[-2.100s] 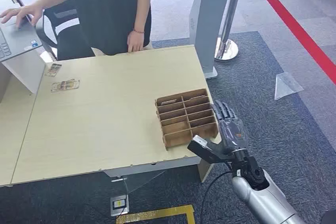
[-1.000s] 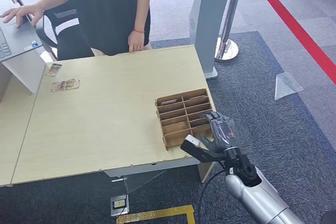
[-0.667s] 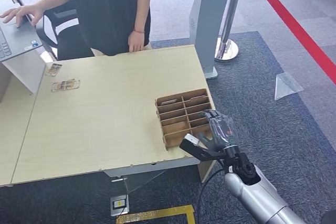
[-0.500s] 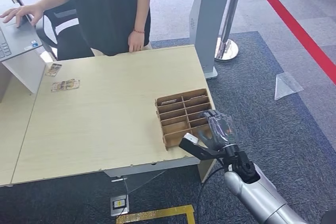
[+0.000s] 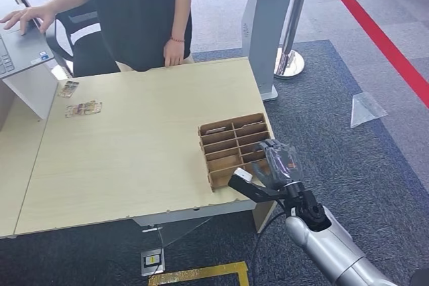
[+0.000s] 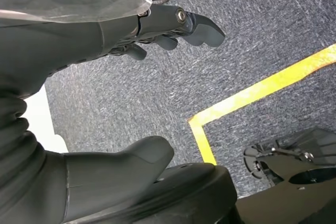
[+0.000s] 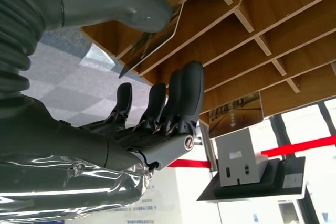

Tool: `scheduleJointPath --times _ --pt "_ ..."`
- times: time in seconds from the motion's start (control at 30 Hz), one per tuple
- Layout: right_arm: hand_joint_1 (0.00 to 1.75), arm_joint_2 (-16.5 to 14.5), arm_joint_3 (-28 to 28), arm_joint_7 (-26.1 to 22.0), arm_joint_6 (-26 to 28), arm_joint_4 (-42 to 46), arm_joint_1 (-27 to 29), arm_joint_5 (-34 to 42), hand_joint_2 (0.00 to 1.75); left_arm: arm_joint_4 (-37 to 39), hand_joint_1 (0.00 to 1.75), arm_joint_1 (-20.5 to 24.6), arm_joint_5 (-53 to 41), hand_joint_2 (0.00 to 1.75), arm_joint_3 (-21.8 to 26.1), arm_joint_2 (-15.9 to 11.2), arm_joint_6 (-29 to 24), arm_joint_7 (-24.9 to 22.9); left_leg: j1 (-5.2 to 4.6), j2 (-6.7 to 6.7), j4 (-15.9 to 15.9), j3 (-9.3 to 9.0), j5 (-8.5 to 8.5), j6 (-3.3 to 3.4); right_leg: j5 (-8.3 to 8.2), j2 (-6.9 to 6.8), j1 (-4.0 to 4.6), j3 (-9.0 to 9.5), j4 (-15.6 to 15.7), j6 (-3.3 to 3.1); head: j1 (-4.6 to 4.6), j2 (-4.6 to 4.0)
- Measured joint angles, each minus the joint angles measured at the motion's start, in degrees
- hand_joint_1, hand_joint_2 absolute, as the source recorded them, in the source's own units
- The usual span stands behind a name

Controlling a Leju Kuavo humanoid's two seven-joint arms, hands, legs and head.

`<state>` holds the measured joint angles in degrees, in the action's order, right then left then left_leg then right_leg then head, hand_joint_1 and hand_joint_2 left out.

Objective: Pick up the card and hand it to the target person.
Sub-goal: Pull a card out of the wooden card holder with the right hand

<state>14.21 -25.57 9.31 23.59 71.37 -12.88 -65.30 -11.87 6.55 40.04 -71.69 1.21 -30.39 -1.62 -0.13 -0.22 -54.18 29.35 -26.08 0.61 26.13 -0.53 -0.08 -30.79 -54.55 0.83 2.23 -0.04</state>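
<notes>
The right hand (image 5: 275,165) reaches into the near right corner of the wooden divider tray (image 5: 222,140) on the table (image 5: 127,152); its fingers are open and its thumb touches a card (image 7: 152,40) standing in a slot. The left hand (image 6: 91,30) hangs over carpet (fingers loosely apart, holding nothing)

The right hand (image 5: 275,165) sits at the table's (image 5: 137,159) near right corner, its fingers (image 7: 180,95) against the wooden divider tray (image 5: 235,149), whose partition walls close the way toward 11 o'clock. From 9 to 11 o'clock past the tray lies a broad bare tabletop. At 12 o'clock a person (image 5: 144,11) stands against the far edge; a grey kiosk stand (image 5: 263,25) blocks 1 o'clock.
</notes>
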Motion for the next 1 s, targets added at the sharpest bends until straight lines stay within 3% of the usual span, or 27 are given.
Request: scheduleJointPath --times 0.27,0.3,0.43,0.47,1.0 --pt "0.95 0.00 -0.29 0.74 -0.44 -0.25 0.03 -0.11 1.75 0.00 0.00 0.00 -0.05 1.75 0.00 0.04 -0.10 0.00 0.00 0.00 0.00 -0.01 0.00 0.00 0.00 0.00 0.00 0.00 0.00 0.00 0.00 -0.01" --pt "1.03 0.00 -0.30 0.76 -0.48 -0.25 0.05 -0.11 1.75 0.00 0.00 0.00 -0.06 1.75 0.00 0.04 -0.10 0.00 0.00 0.00 0.00 -0.01 0.00 0.00 0.00 0.01 0.00 0.00 0.00 0.00 0.00 -0.01" --pt "1.71 0.00 -0.37 0.78 -0.62 -0.27 0.12 -0.11 1.75 0.00 0.00 0.00 -0.04 1.75 0.00 0.04 -0.12 -0.01 0.00 0.00 0.00 -0.01 0.00 0.00 0.00 0.01 0.00 -0.01 0.00 0.00 0.00 -0.01" --pt "1.75 0.00 -0.39 0.78 -0.63 -0.28 0.12 -0.12 1.75 0.00 0.00 0.00 -0.03 1.75 0.00 0.04 -0.13 -0.01 0.00 0.00 0.00 -0.01 0.00 0.00 0.00 0.01 0.00 -0.01 0.00 0.00 0.00 -0.01" --pt "1.75 0.01 -0.45 0.72 -0.71 0.04 -0.18 -1.23 1.75 0.00 0.00 -0.03 0.00 1.75 0.00 0.02 -0.13 -0.22 0.00 0.00 -0.01 -0.03 0.00 0.00 0.00 0.01 0.00 0.02 0.00 0.00 0.00 -0.01"
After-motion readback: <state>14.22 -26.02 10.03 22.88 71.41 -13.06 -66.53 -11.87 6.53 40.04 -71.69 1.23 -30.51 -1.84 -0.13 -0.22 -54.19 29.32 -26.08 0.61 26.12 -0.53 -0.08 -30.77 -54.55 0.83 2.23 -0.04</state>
